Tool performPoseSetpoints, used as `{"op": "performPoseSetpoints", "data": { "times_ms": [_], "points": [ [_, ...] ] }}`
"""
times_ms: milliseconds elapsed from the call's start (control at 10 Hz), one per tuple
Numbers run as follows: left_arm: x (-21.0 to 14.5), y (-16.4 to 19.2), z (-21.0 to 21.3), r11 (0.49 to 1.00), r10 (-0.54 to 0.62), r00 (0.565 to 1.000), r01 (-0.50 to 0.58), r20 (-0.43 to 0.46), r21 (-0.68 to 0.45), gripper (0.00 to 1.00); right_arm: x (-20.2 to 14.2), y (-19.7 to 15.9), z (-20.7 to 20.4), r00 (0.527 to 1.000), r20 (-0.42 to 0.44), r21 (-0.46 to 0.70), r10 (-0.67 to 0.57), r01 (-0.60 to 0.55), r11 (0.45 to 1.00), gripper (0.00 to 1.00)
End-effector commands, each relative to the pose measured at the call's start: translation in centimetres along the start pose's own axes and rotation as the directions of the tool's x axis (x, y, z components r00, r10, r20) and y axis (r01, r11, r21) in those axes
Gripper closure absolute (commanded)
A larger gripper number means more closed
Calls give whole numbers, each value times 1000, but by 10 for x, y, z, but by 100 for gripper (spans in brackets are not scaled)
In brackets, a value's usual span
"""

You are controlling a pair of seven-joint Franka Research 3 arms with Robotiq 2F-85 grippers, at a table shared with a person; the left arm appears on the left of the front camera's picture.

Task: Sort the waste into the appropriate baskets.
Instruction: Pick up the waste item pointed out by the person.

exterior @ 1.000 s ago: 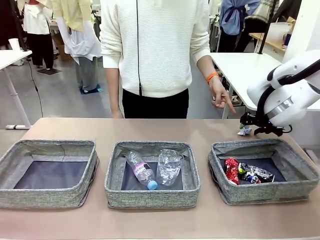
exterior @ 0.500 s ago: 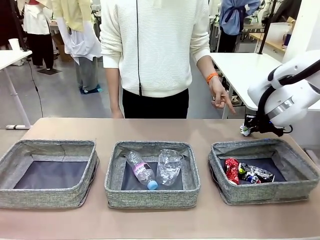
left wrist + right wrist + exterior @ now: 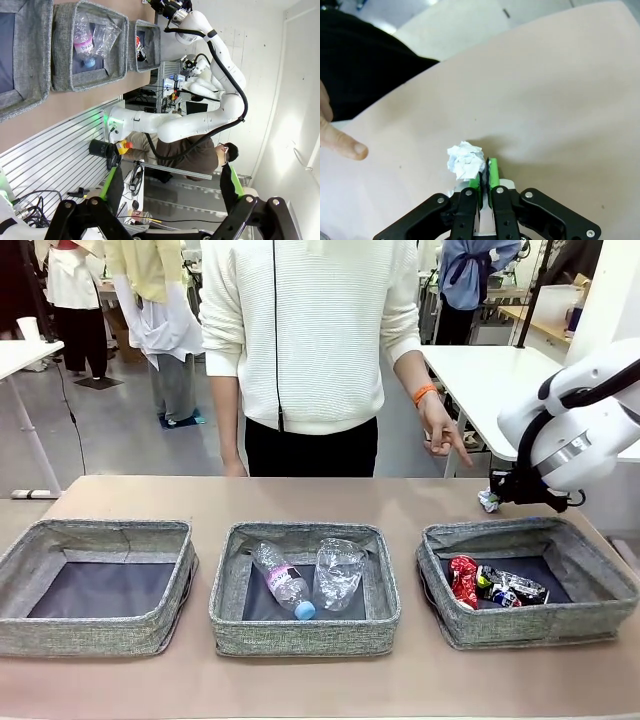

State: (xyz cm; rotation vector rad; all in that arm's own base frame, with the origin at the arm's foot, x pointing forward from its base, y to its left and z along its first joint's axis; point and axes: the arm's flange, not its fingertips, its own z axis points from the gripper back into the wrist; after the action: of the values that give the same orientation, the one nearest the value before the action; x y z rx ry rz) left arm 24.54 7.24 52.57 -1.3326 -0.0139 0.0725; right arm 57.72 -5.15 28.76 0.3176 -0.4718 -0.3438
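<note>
The crumpled white paper ball [image 3: 465, 166] is the one piece of waste not yet in a basket: it still rests on the counter [image 3: 560, 100], behind the right basket [image 3: 530, 580], and the right gripper [image 3: 485, 175] has its fingers pressed nearly together on the edge of the ball, so that most of the paper sticks out to one side. This grip looks rather thin to me, and the ball could slip on the way. The person's hand [image 3: 440, 440] points down just beside it. In the right basket lie the crushed red can [image 3: 463, 580] and the dark printed can [image 3: 510, 587]; in the middle basket [image 3: 305, 585] lie the small clear bottle [image 3: 283, 580] and the clear plastic cup [image 3: 339, 572]. The left basket [image 3: 95, 585] holds nothing. The left gripper [image 3: 170, 200] has its fingers spread wide, far from the baskets. I judge the sorting almost finished: the paper probably belongs in the left basket, across the whole counter.
</note>
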Motion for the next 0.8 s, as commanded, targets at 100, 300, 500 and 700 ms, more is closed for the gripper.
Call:
{"op": "performPoseSetpoints", "data": {
  "times_ms": [100,300,500,700],
  "points": [
    [-2,-4,0,1000,-3,1000,3,-1,-13,0,-5,-4,6,999,-7,9,-31,31,999,100],
    [-2,-4,0,1000,-3,1000,3,-1,-13,0,4,-2,37,999,22,-13,-49,49,999,100],
    [-2,-4,0,1000,-3,1000,3,-1,-13,0,25,14,137,994,28,-71,-104,106,992,100],
    [-2,-4,0,1000,-3,1000,3,-1,-13,0,15,36,212,990,-72,-108,-123,114,988,100]
  ]
}}
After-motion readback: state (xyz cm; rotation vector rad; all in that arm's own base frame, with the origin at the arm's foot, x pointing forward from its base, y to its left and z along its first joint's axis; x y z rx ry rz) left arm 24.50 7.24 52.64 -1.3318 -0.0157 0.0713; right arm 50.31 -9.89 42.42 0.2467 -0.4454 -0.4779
